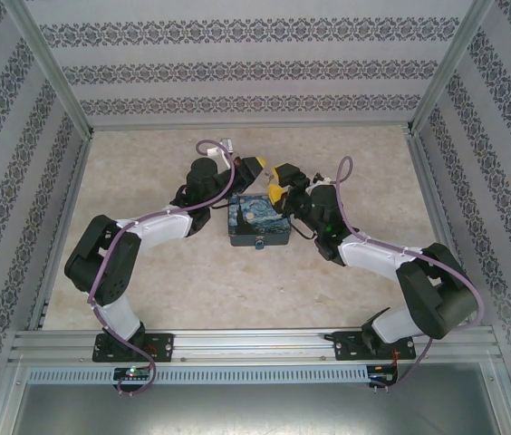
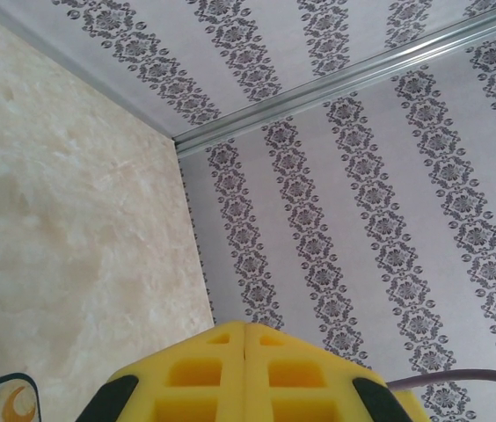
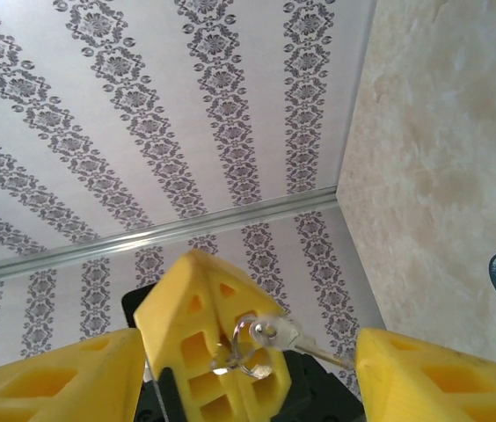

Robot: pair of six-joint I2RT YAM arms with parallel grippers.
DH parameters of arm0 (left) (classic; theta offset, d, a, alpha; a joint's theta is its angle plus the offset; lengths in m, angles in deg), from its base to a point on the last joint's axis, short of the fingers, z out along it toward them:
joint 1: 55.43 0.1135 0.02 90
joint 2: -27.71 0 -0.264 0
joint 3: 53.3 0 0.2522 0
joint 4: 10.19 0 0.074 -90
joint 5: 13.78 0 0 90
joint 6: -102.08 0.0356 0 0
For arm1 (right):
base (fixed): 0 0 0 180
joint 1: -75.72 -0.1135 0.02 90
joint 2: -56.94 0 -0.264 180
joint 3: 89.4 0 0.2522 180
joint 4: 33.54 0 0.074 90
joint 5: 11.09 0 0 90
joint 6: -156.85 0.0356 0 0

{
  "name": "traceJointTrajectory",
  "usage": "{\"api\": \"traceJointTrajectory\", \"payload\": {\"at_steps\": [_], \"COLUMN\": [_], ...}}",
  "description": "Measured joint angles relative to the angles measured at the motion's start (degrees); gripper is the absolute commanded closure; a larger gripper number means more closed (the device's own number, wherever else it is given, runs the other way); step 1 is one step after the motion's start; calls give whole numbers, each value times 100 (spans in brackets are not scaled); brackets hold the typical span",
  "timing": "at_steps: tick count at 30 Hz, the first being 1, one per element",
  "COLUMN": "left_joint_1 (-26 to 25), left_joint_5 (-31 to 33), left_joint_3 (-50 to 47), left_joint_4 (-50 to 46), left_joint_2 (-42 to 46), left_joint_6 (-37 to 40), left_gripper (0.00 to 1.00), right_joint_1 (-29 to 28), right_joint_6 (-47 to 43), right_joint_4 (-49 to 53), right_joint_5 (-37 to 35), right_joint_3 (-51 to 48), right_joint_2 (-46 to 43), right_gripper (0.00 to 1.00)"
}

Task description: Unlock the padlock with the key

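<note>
Yellow latticed fingers [image 3: 63, 378] of your right gripper [image 1: 281, 181] stand apart at the bottom of its wrist view, one on either side of the left gripper [image 3: 197, 294]. That gripper's two yellow fingers are pressed together, pinching a small silvery key [image 3: 276, 334] by its wire ring. The key's blade points toward one of the right gripper's fingers. Both grippers meet above the far edge of the blue-and-yellow starry-night painted box [image 1: 255, 222], which sits mid-table. Your target, the tiny teal padlock [image 1: 260, 244], hangs at the box's near face, well apart from the key and too small in the overhead view to show its keyhole. I judge this a hand-over or regrip of the key, with unlocking not yet begun. Next you would need to close the right jaws squarely on the key's head, leaving the blade free, before the left lets go. No brand, label or writing can be read anywhere.
</note>
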Motion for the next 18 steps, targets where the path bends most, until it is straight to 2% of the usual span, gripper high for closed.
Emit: {"api": "traceJointTrajectory", "payload": {"at_steps": [13,18], "left_joint_1": [0,2], "left_joint_5": [0,0], "left_joint_3": [-31,-72], "left_joint_4": [7,7], "left_joint_2": [0,0], "left_joint_6": [-4,-22], "left_gripper": [100,100], "right_joint_1": [-111,-111], "right_joint_6": [57,120], "right_joint_4": [-186,-208], "right_joint_5": [-61,-92], "right_joint_3": [223,227], "right_joint_2": [254,352], "right_gripper": [59,72]}}
